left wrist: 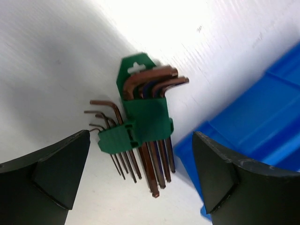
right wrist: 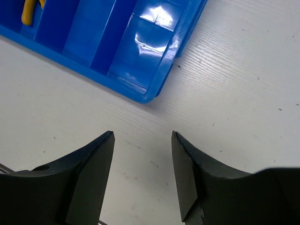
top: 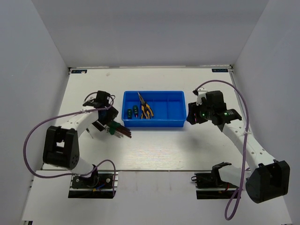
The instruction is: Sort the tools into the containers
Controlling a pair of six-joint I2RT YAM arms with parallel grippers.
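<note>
Two tools out: hex keys [left wrist: 140,136], small screwdriver | left end effector [left wrist: 139,140] released above the keys; clench across green holder [left wrist: 154,115] | right end effector [right wrist: 142,140] released, empty

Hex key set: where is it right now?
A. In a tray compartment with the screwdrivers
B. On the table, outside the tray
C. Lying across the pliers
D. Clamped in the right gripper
B: the hex key set lies flat on the white table just outside a corner of the blue tray, and nothing grips it.
</note>
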